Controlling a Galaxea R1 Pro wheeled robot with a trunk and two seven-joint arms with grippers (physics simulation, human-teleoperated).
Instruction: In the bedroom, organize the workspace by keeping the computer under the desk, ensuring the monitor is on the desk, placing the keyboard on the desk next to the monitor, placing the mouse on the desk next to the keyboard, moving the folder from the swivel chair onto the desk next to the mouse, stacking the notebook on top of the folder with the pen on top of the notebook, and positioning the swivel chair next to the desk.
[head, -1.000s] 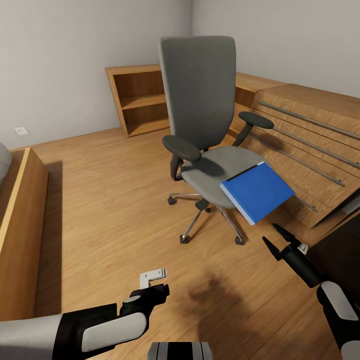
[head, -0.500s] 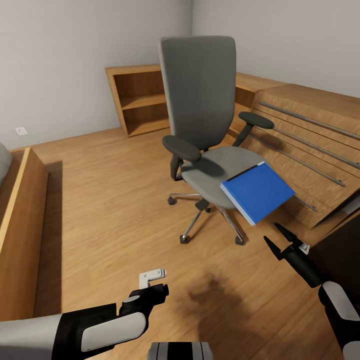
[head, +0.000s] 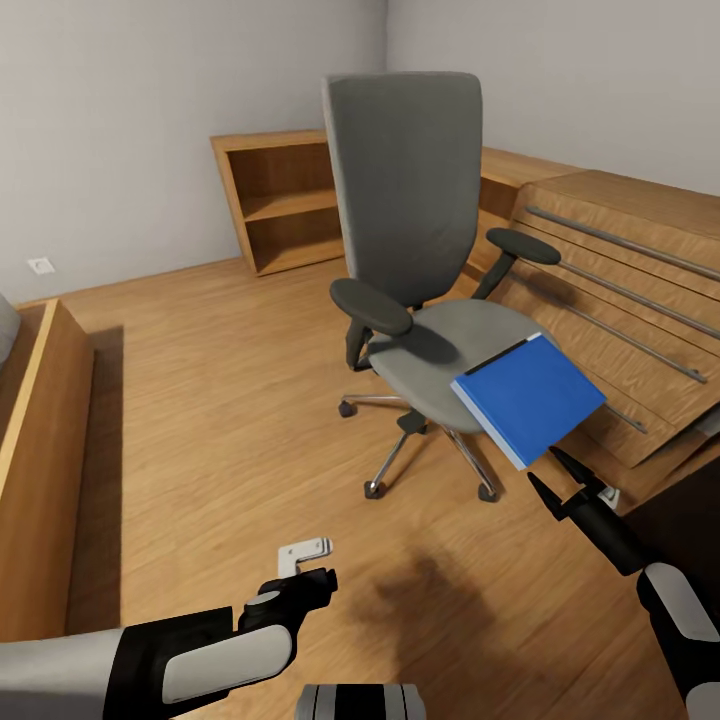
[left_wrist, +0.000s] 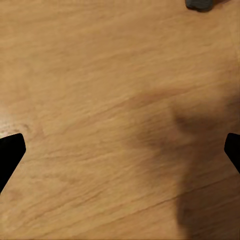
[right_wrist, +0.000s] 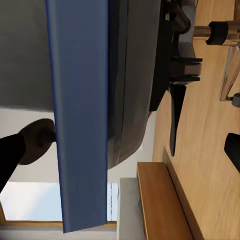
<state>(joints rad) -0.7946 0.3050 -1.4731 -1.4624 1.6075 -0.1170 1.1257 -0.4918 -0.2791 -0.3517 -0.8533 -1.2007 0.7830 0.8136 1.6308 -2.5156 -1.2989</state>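
- The right gripper (head: 560, 483) is spread wide and holds nothing; it points up at the near edge of the folder (head: 528, 398), just below that edge and not touching it.
- The folder is on the chair (head: 420, 270), lying flat on the front of the seat with its near part hanging past the seat rim toward the robot's right arm.
- In the right wrist view the folder (right_wrist: 82, 115) runs as a blue band square across the line between the fingertips, so the overhanging edge lies straight ahead of the open jaws.
- The right arm is much the nearer; the left gripper (head: 300, 580) hangs low over the floor (left_wrist: 100, 100), well apart from the chair, its jaws open and empty.
- Against the picture a second ago, chair and folder sit a little lower and to the right in the head view, as do the drawers on the right, so the camera has moved; the gap between right gripper and folder edge looks smaller.
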